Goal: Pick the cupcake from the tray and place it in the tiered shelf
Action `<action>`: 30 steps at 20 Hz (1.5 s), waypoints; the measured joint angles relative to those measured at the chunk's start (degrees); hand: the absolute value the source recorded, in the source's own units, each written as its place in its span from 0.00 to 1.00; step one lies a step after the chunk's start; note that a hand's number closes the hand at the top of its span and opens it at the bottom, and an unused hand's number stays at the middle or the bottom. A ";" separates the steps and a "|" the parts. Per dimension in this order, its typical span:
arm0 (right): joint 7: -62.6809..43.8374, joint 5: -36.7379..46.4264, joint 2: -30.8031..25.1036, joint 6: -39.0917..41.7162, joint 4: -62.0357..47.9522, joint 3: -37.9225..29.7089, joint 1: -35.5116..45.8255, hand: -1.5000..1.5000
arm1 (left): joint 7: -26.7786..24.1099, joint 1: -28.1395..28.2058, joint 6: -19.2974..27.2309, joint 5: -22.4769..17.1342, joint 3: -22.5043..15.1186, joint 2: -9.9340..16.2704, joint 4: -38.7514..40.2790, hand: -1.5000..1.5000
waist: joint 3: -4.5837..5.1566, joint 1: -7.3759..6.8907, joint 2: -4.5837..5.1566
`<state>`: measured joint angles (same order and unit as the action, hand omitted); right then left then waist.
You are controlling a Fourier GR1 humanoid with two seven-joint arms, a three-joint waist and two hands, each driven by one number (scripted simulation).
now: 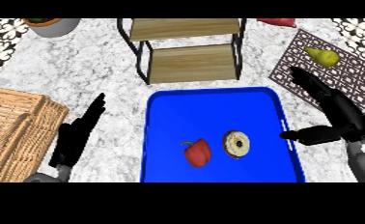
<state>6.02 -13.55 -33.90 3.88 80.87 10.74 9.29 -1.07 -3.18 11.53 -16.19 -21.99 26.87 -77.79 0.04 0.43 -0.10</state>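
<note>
1. The cupcake (237,144) lay on the blue tray (214,107), right of a red pepper (198,152).
2. The right hand (335,117) hovered at the tray's right rim, fingers spread, holding nothing.
3. The left hand (77,136) rested open, left of the tray.
4. The shelf (189,49) stood beyond the tray.

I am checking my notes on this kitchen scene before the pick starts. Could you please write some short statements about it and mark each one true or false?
1. The cupcake lies on the blue tray. True.
2. The red pepper sits on the tiered shelf. False: it is on the tray, beside the cupcake.
3. The right hand holds the cupcake. False: it is open, at the tray's right edge.
4. A pear lies on the patterned mat. True.
5. The left hand is open, left of the tray. True.
</note>
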 measured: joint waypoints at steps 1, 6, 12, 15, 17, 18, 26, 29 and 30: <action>-1.51 -0.35 -0.99 1.18 2.59 0.20 -0.60 0.00 | -0.36 0.60 -0.18 0.10 0.14 -0.08 0.07 0.50 | 0.01 0.03 -0.04; -14.18 1.06 -5.92 5.36 13.60 4.94 -0.32 0.00 | -0.17 0.21 -0.43 0.78 0.31 -0.71 0.40 0.50 | 0.12 0.14 -0.22; -28.58 15.80 -14.04 6.24 21.51 12.42 4.66 0.00 | 0.60 -0.44 -0.52 1.35 -0.02 -1.15 0.60 0.50 | 0.30 -0.51 -0.37; -38.14 22.96 -14.68 6.57 25.06 16.62 7.91 0.00 | -0.07 -0.19 -0.74 1.55 -0.11 -1.64 0.98 0.50 | 0.29 -0.91 -0.29; -44.86 27.33 -12.51 6.87 27.00 20.28 9.93 0.00 | 0.22 -0.99 -1.22 1.69 0.09 -1.75 1.73 0.50 | 0.25 -0.97 -0.18; -47.85 28.94 -10.62 7.50 27.04 21.83 11.48 0.00 | 0.36 -1.31 -1.46 1.72 0.32 -1.83 1.96 0.50 | 0.20 -1.07 -0.11; -62.59 35.74 5.74 11.83 23.84 30.32 16.46 0.00 | 0.46 -0.89 -2.01 3.25 1.68 -3.33 2.08 0.50 | 0.05 -0.93 0.05; -63.93 38.13 9.50 11.97 21.06 32.10 16.18 0.00 | 0.54 -1.05 -2.60 3.60 2.37 -3.59 2.16 0.50 | 0.02 -0.82 0.06; -64.38 38.45 10.10 12.24 20.89 32.18 15.93 0.00 | 0.70 -1.40 -2.78 3.67 2.73 -3.73 2.42 0.50 | 0.01 -0.72 0.06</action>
<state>-58.36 24.90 -23.80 16.12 101.75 42.92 25.21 -0.37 -4.58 8.75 -12.52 -19.25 23.14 -75.36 0.05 -0.30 -0.04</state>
